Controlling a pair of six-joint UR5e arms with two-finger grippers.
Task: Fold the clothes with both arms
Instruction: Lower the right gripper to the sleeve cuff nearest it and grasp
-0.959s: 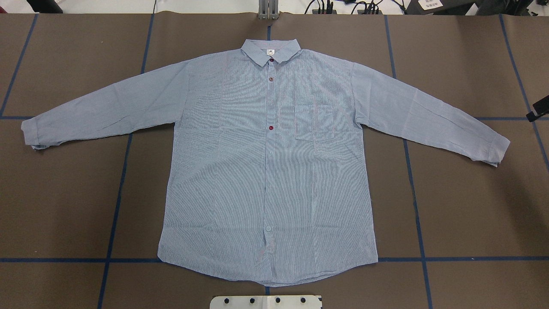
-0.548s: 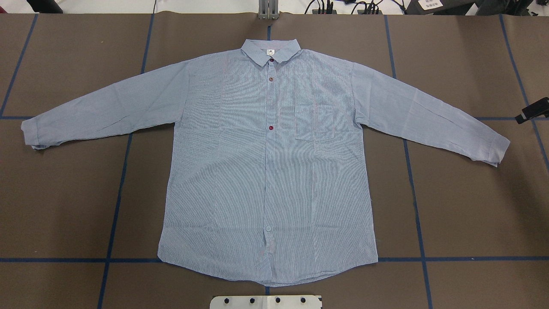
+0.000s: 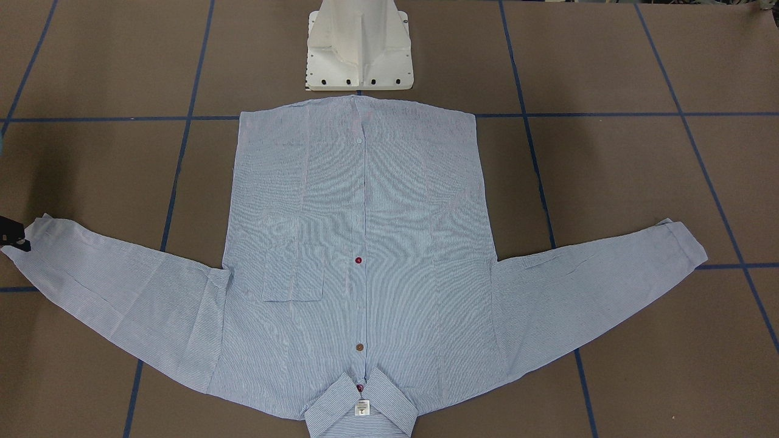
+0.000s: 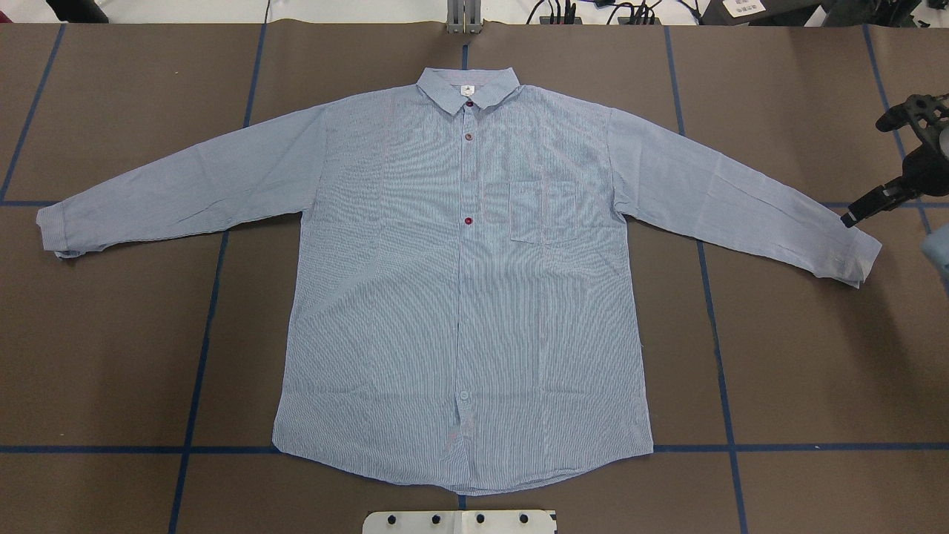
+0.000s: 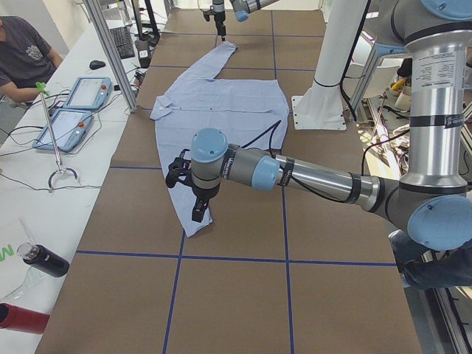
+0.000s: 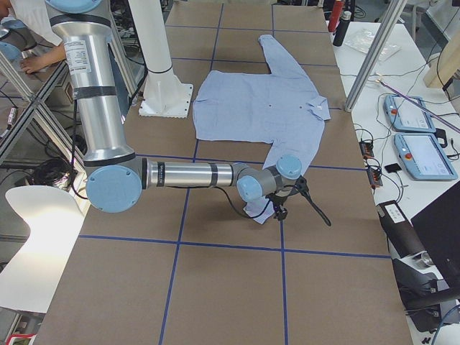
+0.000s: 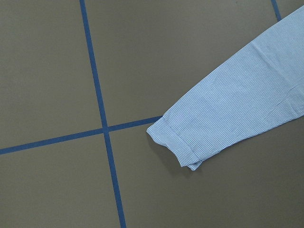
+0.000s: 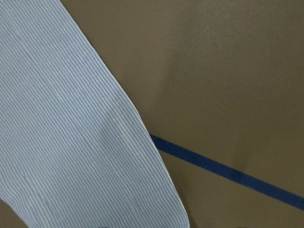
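The light blue striped shirt [image 4: 460, 297] lies flat and face up on the brown table, buttoned, sleeves spread out, collar [image 4: 467, 87] at the far side. It also shows in the front view [image 3: 359, 243]. My right gripper [image 4: 864, 174] comes in at the right edge, its black fingers apart and empty, the lower fingertip [image 4: 851, 217] just over the right cuff [image 4: 860, 256]. My left gripper [image 5: 198, 210] shows only in the exterior left view, hovering above the left cuff [image 7: 178, 142]. I cannot tell whether it is open or shut.
The white pedestal base [image 4: 460, 521] stands at the near table edge, just below the shirt hem. Blue tape lines [image 4: 200, 356] cross the table. Teach pendants [image 5: 74, 96] and bottles [image 5: 40, 262] lie on the side bench, where a person sits.
My right gripper has moved in from the right edge, leftward and a little toward me, to the right cuff. The shirt has not moved.
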